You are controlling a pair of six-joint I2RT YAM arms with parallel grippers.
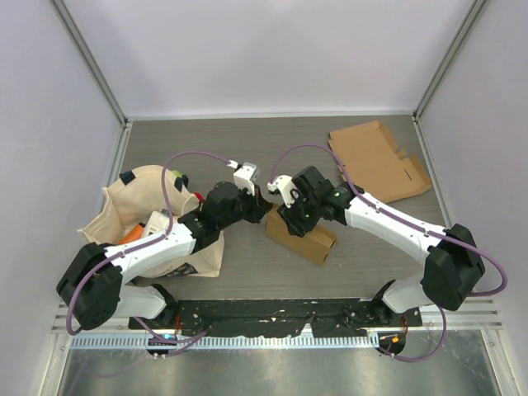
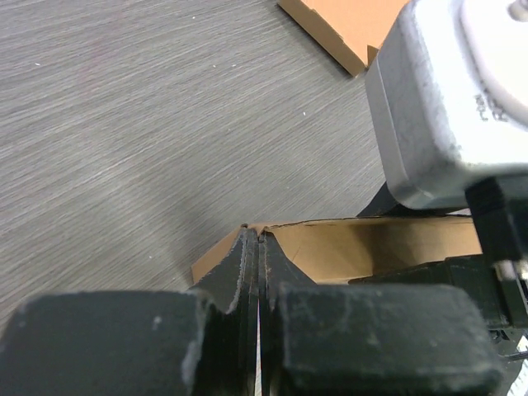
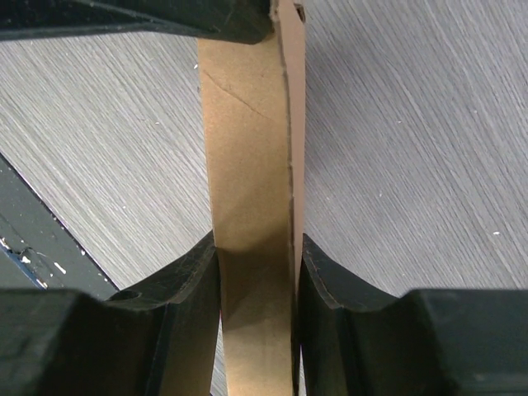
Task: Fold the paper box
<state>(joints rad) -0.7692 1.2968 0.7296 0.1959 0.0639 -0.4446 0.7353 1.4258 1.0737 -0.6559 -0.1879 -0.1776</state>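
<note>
Mid-fold — right hand [image 3: 257, 247] partly open around the paper box [image 1: 307, 239] wall, left hand [image 2: 254, 247] closed at its corner; next, probably crease it down.

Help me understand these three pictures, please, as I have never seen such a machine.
These are two robot arms bolted at the near edge of a table. The wide picture looks down from above and behind them; the left arm is on the left, the right arm on the right. The other two pictures come from a camera on each wrist, so each shows its own dark fingers up close. On the table lie a half-folded box in the middle, a flat cardboard sheet at the far right and a cloth bag on the left. The right hand is partly open around a wall of the box. The left hand is shut, its tips at the box's corner; whether it pinches cardboard I cannot tell.
</note>
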